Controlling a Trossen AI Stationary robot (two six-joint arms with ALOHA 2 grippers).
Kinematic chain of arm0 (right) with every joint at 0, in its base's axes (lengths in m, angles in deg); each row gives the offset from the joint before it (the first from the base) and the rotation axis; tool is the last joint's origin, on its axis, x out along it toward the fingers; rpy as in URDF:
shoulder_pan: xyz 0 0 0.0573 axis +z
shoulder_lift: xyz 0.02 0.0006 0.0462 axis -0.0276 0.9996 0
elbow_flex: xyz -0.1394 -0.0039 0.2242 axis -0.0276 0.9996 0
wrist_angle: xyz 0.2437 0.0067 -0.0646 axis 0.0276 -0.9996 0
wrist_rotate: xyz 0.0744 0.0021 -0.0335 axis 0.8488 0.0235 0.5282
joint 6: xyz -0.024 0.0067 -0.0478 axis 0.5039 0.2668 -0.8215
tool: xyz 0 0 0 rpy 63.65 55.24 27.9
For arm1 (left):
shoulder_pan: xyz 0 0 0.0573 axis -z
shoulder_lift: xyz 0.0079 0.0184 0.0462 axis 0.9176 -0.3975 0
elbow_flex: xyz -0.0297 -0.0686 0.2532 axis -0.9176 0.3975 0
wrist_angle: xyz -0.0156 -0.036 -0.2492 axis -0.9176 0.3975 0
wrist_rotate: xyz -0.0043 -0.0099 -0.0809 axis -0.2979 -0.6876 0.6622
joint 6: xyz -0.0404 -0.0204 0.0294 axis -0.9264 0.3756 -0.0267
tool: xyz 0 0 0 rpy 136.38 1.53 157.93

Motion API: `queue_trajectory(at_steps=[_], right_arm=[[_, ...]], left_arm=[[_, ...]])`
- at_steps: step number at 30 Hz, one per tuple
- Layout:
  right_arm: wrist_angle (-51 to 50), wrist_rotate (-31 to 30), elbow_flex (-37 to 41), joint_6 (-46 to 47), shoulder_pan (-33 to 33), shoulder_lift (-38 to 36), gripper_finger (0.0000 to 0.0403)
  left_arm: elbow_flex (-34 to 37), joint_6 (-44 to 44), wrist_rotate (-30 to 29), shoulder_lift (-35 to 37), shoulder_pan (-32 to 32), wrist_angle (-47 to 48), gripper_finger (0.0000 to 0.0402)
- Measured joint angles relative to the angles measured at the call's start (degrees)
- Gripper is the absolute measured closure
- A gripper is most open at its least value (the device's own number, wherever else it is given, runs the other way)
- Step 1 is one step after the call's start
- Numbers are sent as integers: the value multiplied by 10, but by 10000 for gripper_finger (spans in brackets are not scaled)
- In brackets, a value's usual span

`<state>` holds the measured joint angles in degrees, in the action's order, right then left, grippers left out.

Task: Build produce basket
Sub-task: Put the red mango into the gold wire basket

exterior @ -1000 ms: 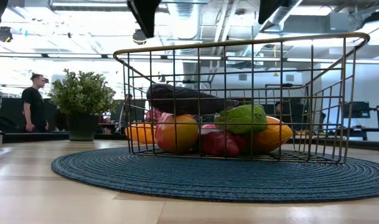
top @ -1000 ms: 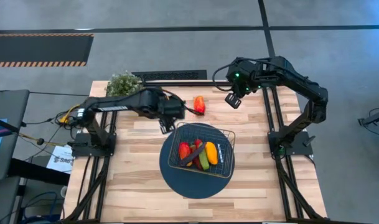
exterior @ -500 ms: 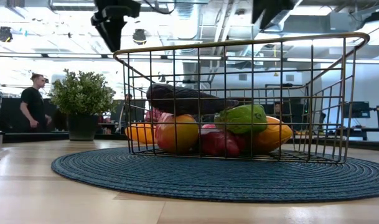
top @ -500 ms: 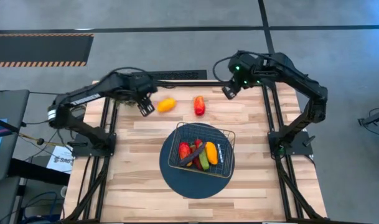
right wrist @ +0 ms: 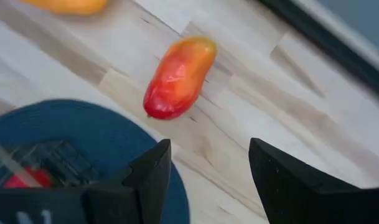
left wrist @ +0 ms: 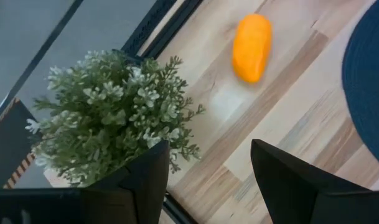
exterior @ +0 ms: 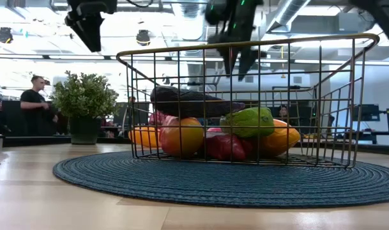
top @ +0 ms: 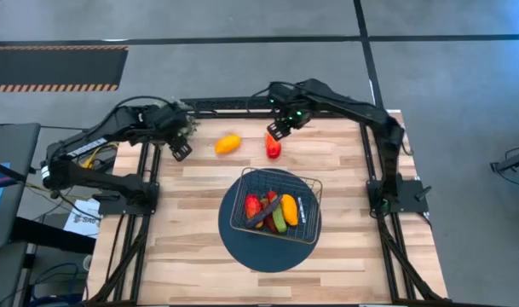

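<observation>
The wire-mesh basket (top: 275,206) sits on a round dark-blue mat (top: 242,243) near the middle of the wooden table (top: 191,256), holding a heap of produce: a dark purple piece (exterior: 191,101) lies on top, with a green one (exterior: 248,121), a red-orange one (exterior: 181,136), a red one (exterior: 225,145) and yellow-orange ones beneath and beside it. 2 more pieces lie loose on the bare wood toward the table's far edge: a red-orange pepper (top: 273,146) just beyond the mat, and an orange pepper (top: 228,143) to its left, well apart from the basket.

The right gripper (top: 282,129) hangs well above and beside the red-orange pepper, its fingers spread and holding nothing; the right wrist view shows the pepper (right wrist: 178,77) lying clear ahead of the gap. The left gripper (top: 180,150) hovers near the table's far left corner, next to a bushy potted plant (left wrist: 108,118), its fingers likewise parted and empty, with the orange pepper (left wrist: 251,47) farther off. A person (exterior: 36,105) stands in the room beyond.
</observation>
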<state>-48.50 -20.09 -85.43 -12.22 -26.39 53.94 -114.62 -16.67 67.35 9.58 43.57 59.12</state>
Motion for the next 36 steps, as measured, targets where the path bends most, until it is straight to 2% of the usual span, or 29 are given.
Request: queue_trajectory(at_steps=[8,15,25,31,36], right_arm=[[80,71,-1,26,-30,63,168],[116,98,-1,48,-39,74,168],[99,98,-1,63,-42,74,148],[95,57,-1,49,-37,74,141],[100,45,-1,53,-37,74,141]], left_arm=[[0,13,-1,45,0,-8,189],[0,22,-7,57,0,-2,189],[0,36,-7,56,0,-3,189],[0,37,-7,56,0,-3,189],[0,36,-6,56,0,-3,189]])
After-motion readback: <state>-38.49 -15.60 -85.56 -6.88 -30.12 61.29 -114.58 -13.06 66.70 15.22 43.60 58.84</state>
